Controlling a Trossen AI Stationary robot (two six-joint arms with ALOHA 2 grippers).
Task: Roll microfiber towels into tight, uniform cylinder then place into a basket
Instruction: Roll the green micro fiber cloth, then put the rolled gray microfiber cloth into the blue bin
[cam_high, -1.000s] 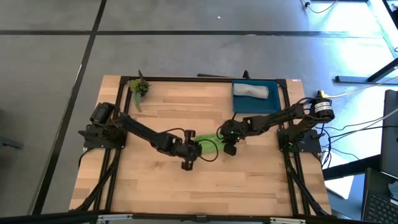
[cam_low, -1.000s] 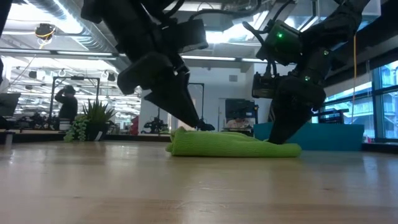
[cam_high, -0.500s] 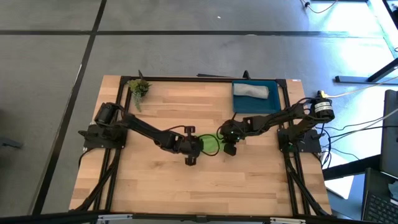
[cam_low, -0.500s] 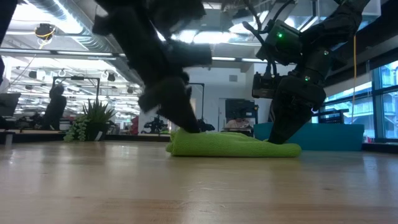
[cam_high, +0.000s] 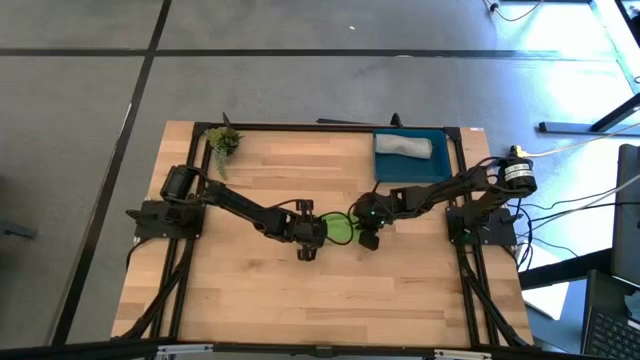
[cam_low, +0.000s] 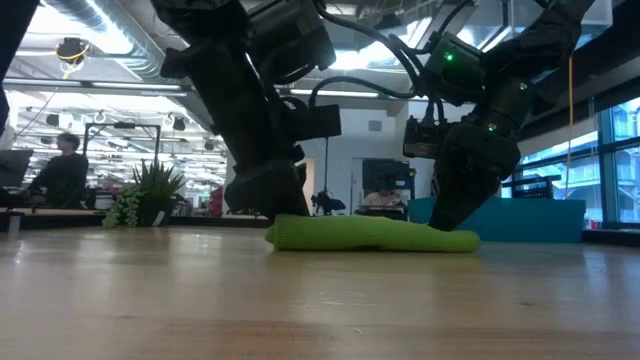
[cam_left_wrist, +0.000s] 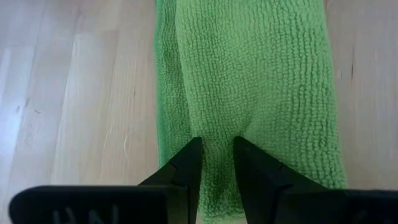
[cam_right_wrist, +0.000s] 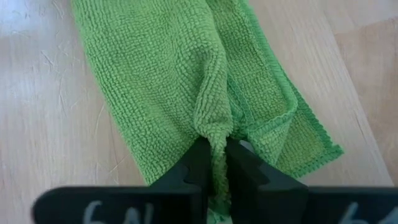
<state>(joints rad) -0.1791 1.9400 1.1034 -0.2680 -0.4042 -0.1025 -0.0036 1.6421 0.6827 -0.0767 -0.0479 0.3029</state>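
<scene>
The lime green towel (cam_high: 339, 231) lies on the table's middle as a long, narrow bundle, and shows in the low view (cam_low: 370, 235). My left gripper (cam_left_wrist: 217, 144) is part open over its left end, and my right gripper (cam_right_wrist: 214, 144) is shut on its right end. The grey towel (cam_high: 403, 146) lies rolled inside the dark-blue basket (cam_high: 440, 170) at the far right. My left gripper has its two fingers a little apart on the green towel (cam_left_wrist: 217, 127) at the towel's left end. The fingers come from above, along the bundle's length. The towel rests on the table. My right gripper pinches a bunched ridge of the green towel (cam_right_wrist: 210, 118) between its two fingers near the towel's right end. The fingers slant down from the right. A hemmed corner (cam_right_wrist: 314, 146) lies flat beside them. The towel rests on the table.
A small potted plant (cam_high: 223, 142) stands at the table's far left corner. The basket also shows behind the towel in the low view (cam_low: 530, 220). Bare wood (cam_high: 330, 300) lies toward the near edge. A person sits in the room behind (cam_low: 62, 175).
My left gripper has gone a little lower, over the towel's left end, and has tipped a little but still slants. The hump at the towel's left end has sunk and the bundle lies lower. My right gripper has stayed shut in place.
</scene>
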